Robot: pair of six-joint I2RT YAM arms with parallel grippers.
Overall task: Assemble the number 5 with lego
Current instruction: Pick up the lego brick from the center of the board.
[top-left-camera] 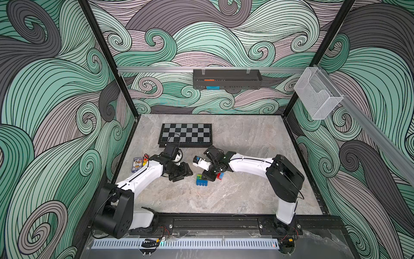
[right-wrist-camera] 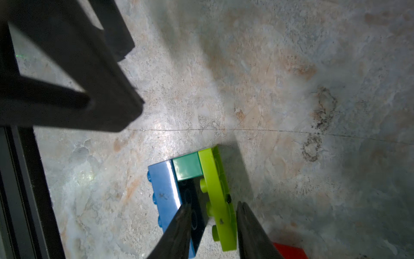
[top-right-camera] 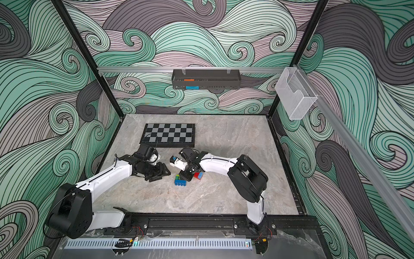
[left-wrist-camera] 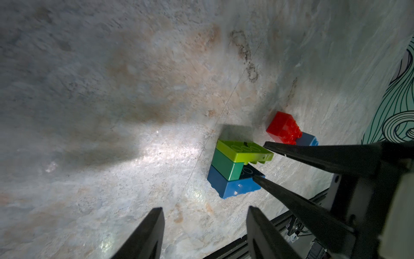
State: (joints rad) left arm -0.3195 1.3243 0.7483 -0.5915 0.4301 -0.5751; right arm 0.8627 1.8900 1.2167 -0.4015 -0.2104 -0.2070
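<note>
Closest to your right wrist lens, the right jaws reach in around the free end of the lime-green brick [right-wrist-camera: 218, 179], one on each side. They stand part-way apart, and a sliver of gap shows between one of them and the brick's studded face, so you are bracketing it rather than clamping it. I judge the placement sensible: the lime-green brick overhangs the tiny dark-green brick [right-wrist-camera: 187, 168], which sits on one end of the dark-blue brick [right-wrist-camera: 162, 190], so a pinch on that unsupported end would let you steady or press the joint. This half-built number 5 [top-left-camera: 201, 180] lies on its side on the counter [top-left-camera: 246, 197], about midway between the left and right edges and nearer the near edge than the far one. The red brick [left-wrist-camera: 282, 127] touches the light-blue brick [left-wrist-camera: 310, 140] just beside the stack, toward the right edge, likely parked as the next pieces. The left jaws are open and empty, hovering near the stack on its left-edge side, probably to brace it. The checkered board [top-left-camera: 186, 134] lies by the far edge, well apart.
</note>
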